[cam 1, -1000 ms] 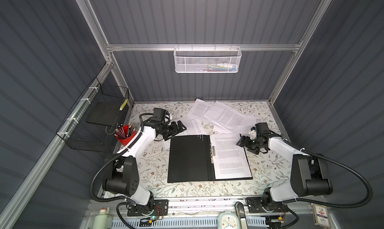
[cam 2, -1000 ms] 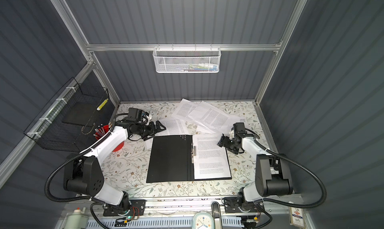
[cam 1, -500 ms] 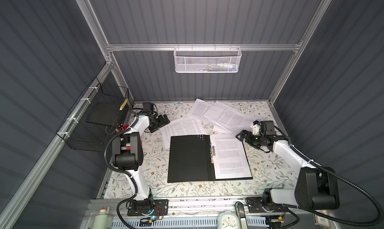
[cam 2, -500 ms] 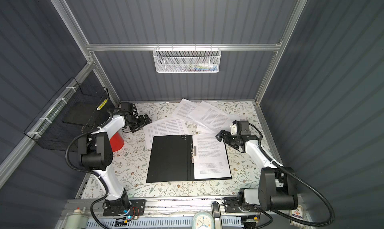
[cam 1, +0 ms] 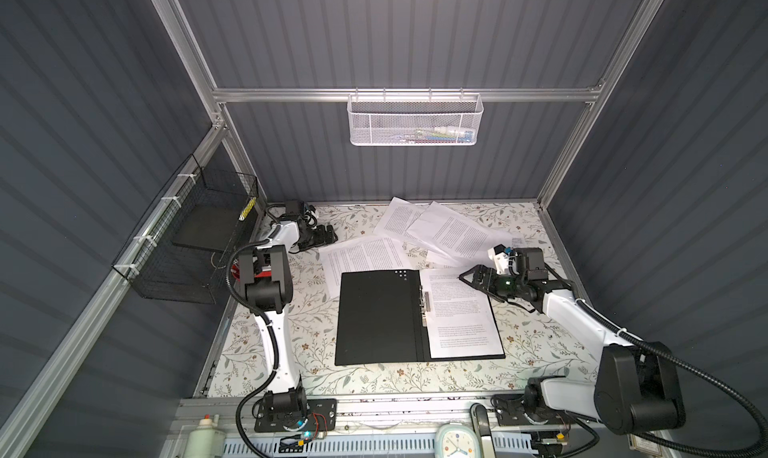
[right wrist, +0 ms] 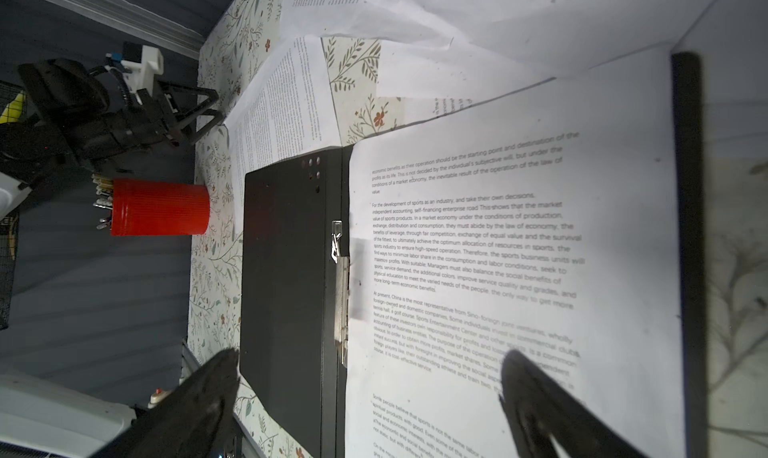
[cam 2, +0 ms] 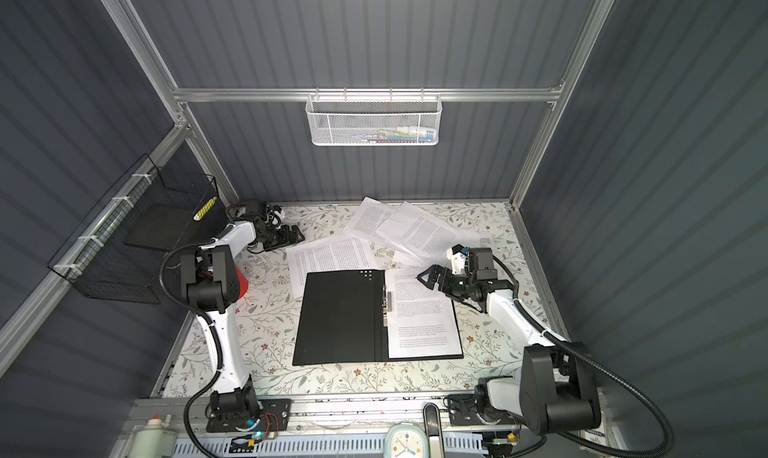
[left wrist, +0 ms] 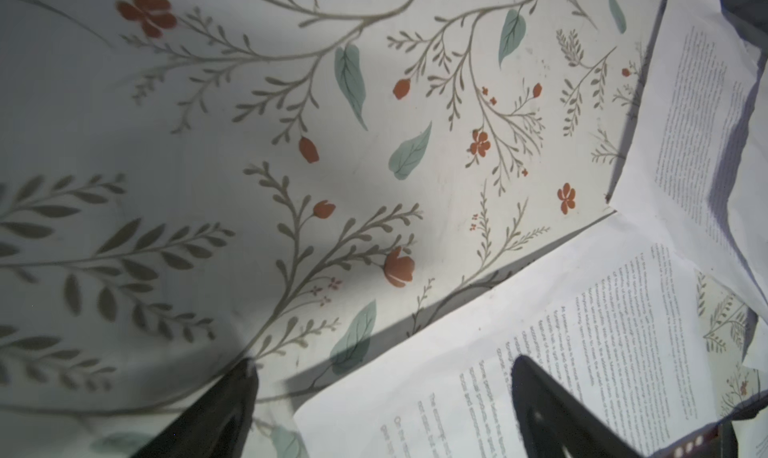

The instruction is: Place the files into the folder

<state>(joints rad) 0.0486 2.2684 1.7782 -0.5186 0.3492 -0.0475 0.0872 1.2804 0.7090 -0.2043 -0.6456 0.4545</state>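
The folder (cam 1: pixel 378 314) shows a matt black inside, and its spine clip (cam 1: pixel 424 306) is bright metal. The files (cam 1: pixel 451 233) are matt white paper, some creased. The bench (cam 1: pixel 316 323) has a smooth floral-printed cover. The red cup (right wrist: pixel 160 206) is ribbed plastic, and the white basket (cam 1: pixel 415 123) is metal mesh.

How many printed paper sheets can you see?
5: one sheet in the folder, one behind its left half, three overlapping at the back; others may lie hidden beneath.
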